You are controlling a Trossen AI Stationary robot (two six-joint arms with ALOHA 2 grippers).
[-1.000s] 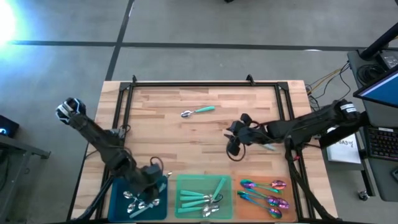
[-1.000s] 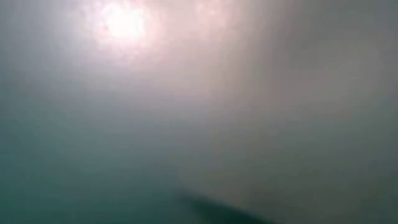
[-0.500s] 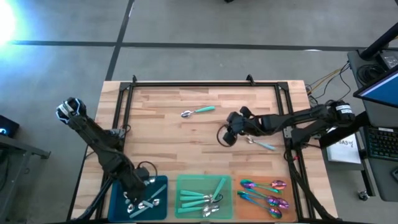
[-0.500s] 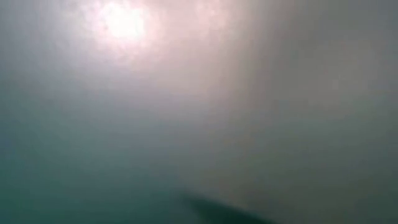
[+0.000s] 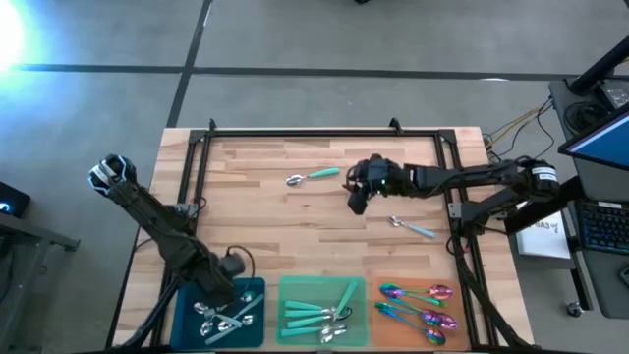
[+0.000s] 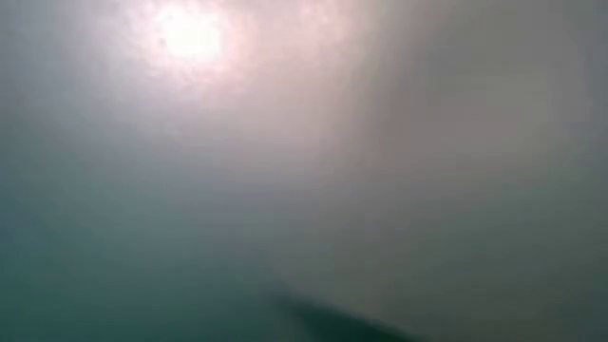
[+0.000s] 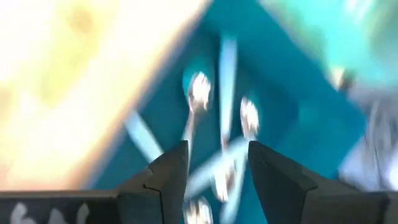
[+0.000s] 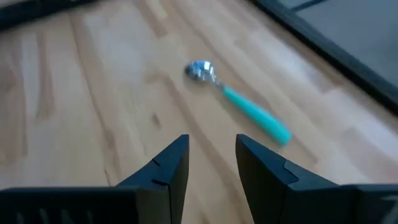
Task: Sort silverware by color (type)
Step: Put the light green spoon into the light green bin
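Right hand (image 5: 357, 196) out over the middle of the pale wooden table (image 5: 256, 226), fingers spread a little with a clear gap between them, holding nothing and touching nothing. Its wrist view looks past both dark fingers (image 8: 168, 168) at a single teal-green-handled spoon with a silver bowl (image 8: 239, 102) lying flat on the wood ahead of the tips, apart from them; in the high view that same spoon (image 5: 313, 176) lies just beside the hand, toward the left arm's side of the table. A second loose spoon, pale blue handle and silver bowl (image 5: 411, 227), lies on the wood near the right arm, on the near side of it. Left hand (image 5: 228, 268) sits low at the near left corner, over the far edge of the flat blue tray (image 5: 255, 290); fingers (image 7: 171, 171) parted, nothing between them, and beyond them, blurred, several blue-handled spoons (image 7: 224, 118) lie crossed on the tray. High view shows that heap (image 5: 224, 317) on the blue tray, a bundle of teal-handled spoons (image 5: 319, 311) on the flat green tray (image 5: 291, 287) next to it, and iridescent purple-rainbow spoons (image 5: 421, 306) on the flat orange tray (image 5: 464, 317) at the near right. Low view is fogged; nothing legible.
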